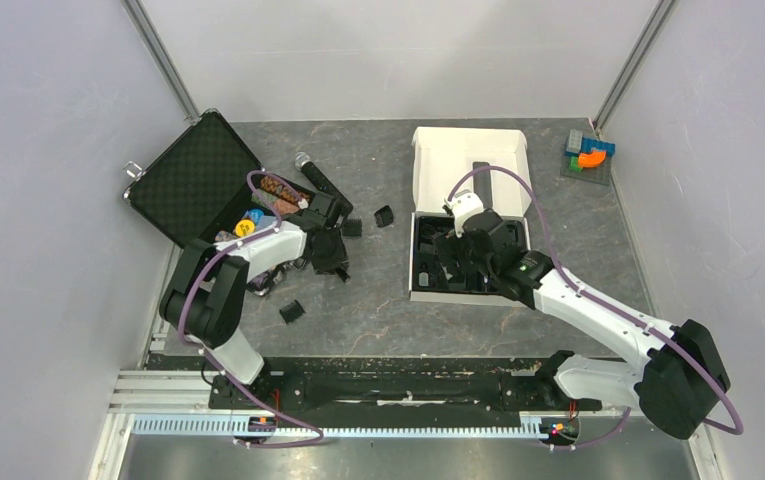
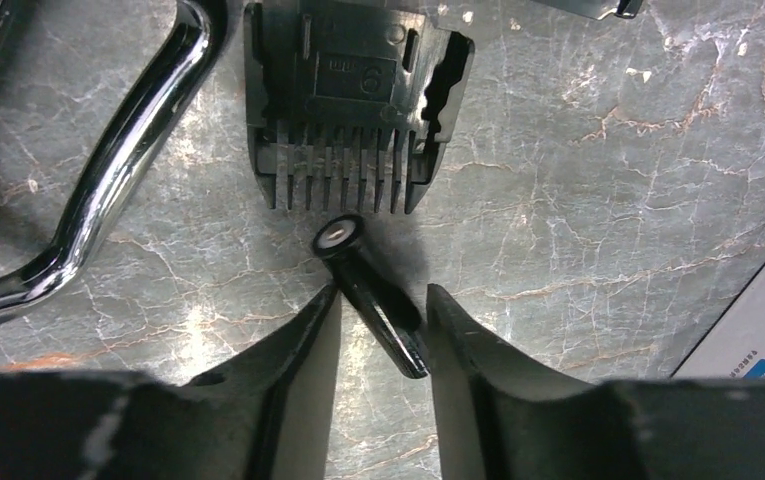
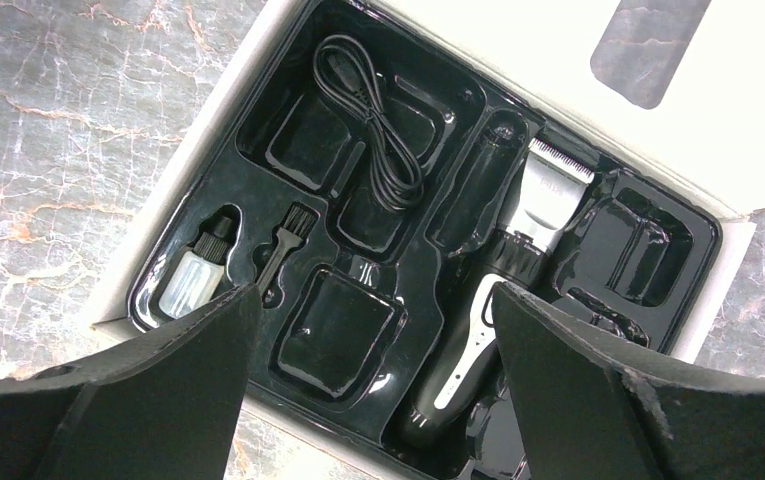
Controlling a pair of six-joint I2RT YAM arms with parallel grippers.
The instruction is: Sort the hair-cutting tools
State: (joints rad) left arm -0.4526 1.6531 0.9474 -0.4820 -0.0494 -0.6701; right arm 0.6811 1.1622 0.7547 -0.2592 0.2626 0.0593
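Grey marbled table (image 1: 388, 320) fills the overhead view between pale walls, with an open black case (image 1: 193, 175) at upper left and a white box (image 1: 468, 150) right of centre. Loose black comb attachments lie on the table near the left arm, one (image 1: 384, 215) at centre, another (image 1: 291, 311) lower down.

In the left wrist view, a toothed comb attachment (image 2: 353, 110) lies flat at top centre, teeth pointing down the frame. Just below it a slim black piece with a silver end (image 2: 368, 290) lies slanted. The left hand (image 2: 378, 300) straddles it, and its fingers (image 2: 298, 370) stand apart with a gap wider than the piece. A chrome handle (image 2: 118, 170) curves down the left of the frame.

The right hand (image 3: 376, 300) hangs wide open over the box's black tray (image 3: 208, 200), gripping nothing. The silver-and-black hair clipper (image 3: 498, 300) lies in a long slot right of centre, blade toward the upper right. A coiled cable (image 3: 368, 130) sits at top centre, and a small brush (image 3: 283, 245) and a clear bottle (image 3: 193, 275) sit at left.
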